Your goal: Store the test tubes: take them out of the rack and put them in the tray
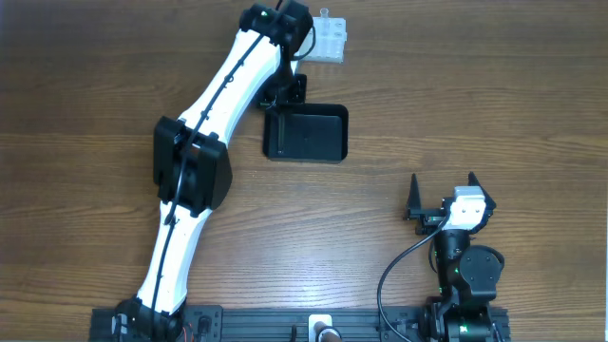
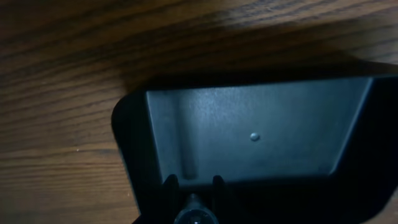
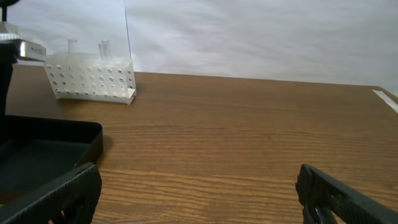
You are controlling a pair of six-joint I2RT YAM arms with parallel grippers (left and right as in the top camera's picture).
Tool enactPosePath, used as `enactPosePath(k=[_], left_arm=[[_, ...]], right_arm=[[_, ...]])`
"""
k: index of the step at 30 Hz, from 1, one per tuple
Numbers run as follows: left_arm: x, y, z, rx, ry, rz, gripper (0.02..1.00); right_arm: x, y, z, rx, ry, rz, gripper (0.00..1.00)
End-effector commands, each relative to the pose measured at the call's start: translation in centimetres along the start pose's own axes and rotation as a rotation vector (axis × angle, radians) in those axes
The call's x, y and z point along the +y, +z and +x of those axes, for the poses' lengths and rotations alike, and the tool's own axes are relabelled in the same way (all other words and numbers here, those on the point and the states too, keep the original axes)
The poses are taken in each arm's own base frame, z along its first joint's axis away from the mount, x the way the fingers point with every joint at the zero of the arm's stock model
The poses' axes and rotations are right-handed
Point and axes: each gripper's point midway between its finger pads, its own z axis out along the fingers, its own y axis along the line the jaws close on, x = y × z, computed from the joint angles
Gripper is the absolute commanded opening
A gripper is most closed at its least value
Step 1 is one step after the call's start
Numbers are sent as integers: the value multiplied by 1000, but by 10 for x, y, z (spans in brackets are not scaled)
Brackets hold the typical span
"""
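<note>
The black tray [image 1: 318, 138] lies at the table's upper middle, its grey floor [image 2: 261, 124] bare. Just behind it stands the white perforated rack [image 1: 329, 42], and two clear test tubes [image 3: 104, 47] stick out of its top [image 3: 93, 78]. My left gripper [image 1: 288, 95] hangs over the tray's left rim. Its fingers [image 2: 193, 183] stand close together, shut on a test tube [image 2: 193, 211] seen end-on between them. My right gripper [image 1: 445, 195] rests open and empty near its base at the lower right, far from the tray [image 3: 50, 146].
The left arm [image 1: 204, 142] stretches diagonally across the left half of the wooden table [image 1: 475, 95]. A white wall [image 3: 261, 37] rises behind the table's far edge.
</note>
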Motion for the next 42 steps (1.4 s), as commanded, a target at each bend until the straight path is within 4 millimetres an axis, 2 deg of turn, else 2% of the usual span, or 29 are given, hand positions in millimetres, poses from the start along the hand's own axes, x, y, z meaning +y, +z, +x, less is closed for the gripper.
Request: enactPosePath(k=[1,14,19,24,26,30,34,36,38,39,40,42], left_arm=[[-2,12,-5,13,-4,15,117],[-5,40,-10,41,-7,24,126],[-6,43,-13,33,-6,27,211],[-9,43,-17,16,-4,43,364],[-13,39,-17,16,-3,63,367],[-22,16,-23,-26,7,93,371],[-31,-36,-40,-164,25,133,380],[-29,-59,-51,-250,27,117,393],[-21,-82,-68,-365,20,69,461],[-17,-93,-79,-427,12,42,562],[-14,-100,-88,-479,8,20,608],[-11,-113,-108,-578,4,1,627]], right_arm=[[2,0,1,0,6,-10,991],[2,0,1,0,6,-10,991],[2,0,1,0,6,-10,993],[2,0,1,0,6,-10,991],[2,0,1,0,6,-10,991],[2,0,1,0,6,-10,991],[2,0,1,0,6,-10,991],[2,0,1,0,6,-10,991],[2,0,1,0,6,-10,991],[2,0,1,0,6,-10,991],[2,0,1,0,6,-10,993],[2,0,1,0,6,-10,993]])
